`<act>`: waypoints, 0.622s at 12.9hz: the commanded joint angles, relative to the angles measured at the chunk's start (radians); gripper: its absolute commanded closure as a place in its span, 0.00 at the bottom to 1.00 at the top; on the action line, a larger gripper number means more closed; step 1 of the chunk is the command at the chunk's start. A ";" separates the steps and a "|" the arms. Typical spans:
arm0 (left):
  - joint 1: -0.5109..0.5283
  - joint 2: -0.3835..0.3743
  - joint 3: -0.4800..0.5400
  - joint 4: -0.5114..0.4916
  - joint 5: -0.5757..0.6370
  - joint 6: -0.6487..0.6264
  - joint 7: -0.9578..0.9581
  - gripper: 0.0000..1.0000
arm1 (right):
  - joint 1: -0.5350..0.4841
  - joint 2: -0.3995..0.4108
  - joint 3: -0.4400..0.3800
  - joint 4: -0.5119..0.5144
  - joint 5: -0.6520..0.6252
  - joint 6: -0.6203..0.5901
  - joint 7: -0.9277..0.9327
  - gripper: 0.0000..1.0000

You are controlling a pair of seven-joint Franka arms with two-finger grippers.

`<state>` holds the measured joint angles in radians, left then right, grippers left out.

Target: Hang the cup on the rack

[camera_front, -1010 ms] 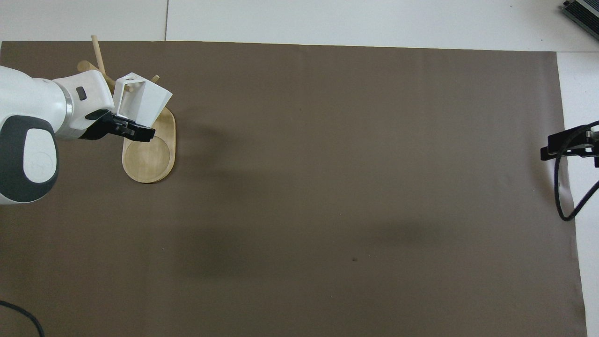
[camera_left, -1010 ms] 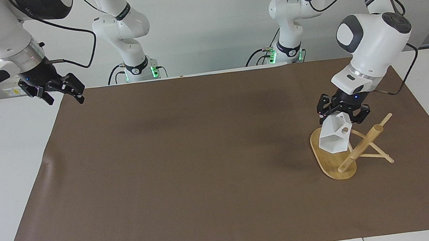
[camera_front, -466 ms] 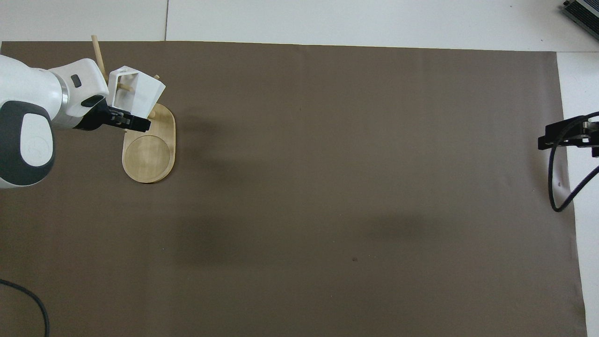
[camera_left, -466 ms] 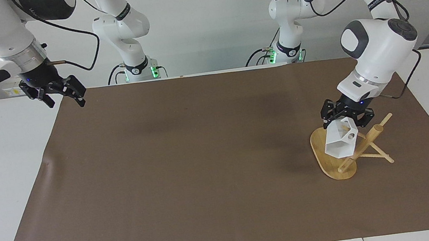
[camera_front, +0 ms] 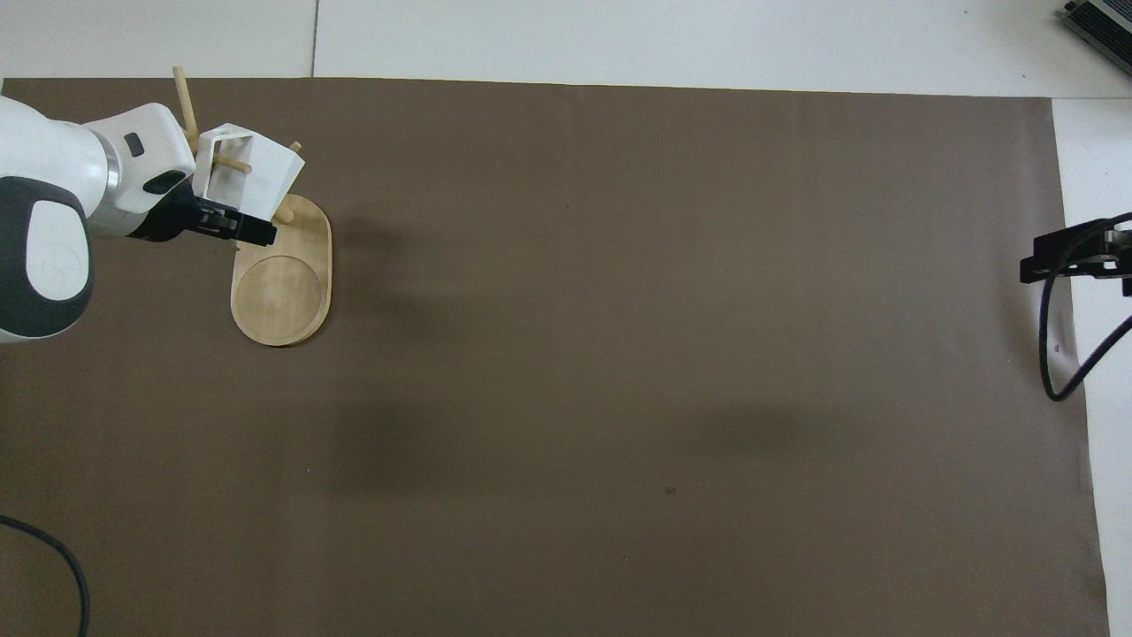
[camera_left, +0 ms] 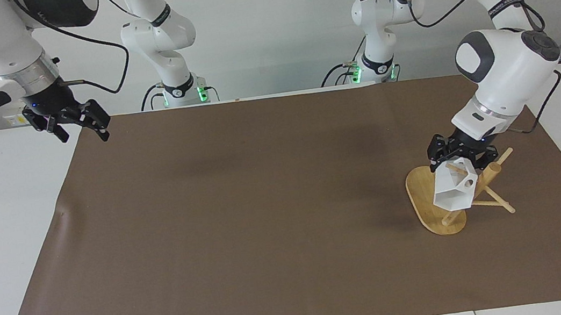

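Note:
The white faceted cup [camera_left: 454, 192] is tilted over the bamboo rack [camera_left: 423, 199], against its central post [camera_left: 492, 170]. A thin peg passes through the handle's opening in the overhead view, where the cup [camera_front: 256, 174] sits over the end of the rack's oval base [camera_front: 279, 296] farther from the robots. My left gripper [camera_left: 463, 156] is shut on the cup's upper part by the handle; it also shows in the overhead view [camera_front: 232, 226]. My right gripper [camera_left: 80, 127] is open and empty, raised over the mat's corner at the right arm's end, waiting; its tip shows in the overhead view [camera_front: 1074, 264].
A brown mat [camera_left: 265, 208] covers the white table. The rack stands near the left arm's end of the mat. A black cable [camera_front: 1057, 354] hangs from the right arm over the mat's edge.
My left gripper has carried the cup down and toward the rack's post, sliding its handle farther along the peg. The right gripper has shifted only slightly.

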<state>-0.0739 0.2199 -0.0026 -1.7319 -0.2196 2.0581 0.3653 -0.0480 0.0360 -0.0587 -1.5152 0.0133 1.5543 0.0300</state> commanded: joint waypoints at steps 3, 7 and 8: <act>0.016 0.010 -0.008 0.031 0.016 -0.048 -0.058 1.00 | -0.012 -0.004 0.007 -0.002 -0.009 0.017 -0.062 0.00; 0.023 0.007 -0.008 0.034 0.019 -0.091 -0.083 1.00 | -0.012 -0.005 0.003 -0.002 -0.007 0.017 -0.062 0.00; 0.025 0.007 -0.008 0.034 0.019 -0.093 -0.083 1.00 | -0.012 -0.005 0.003 -0.002 -0.007 0.018 -0.059 0.00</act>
<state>-0.0676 0.2199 -0.0024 -1.7286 -0.2196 2.0010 0.3012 -0.0496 0.0360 -0.0589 -1.5146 0.0128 1.5552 -0.0049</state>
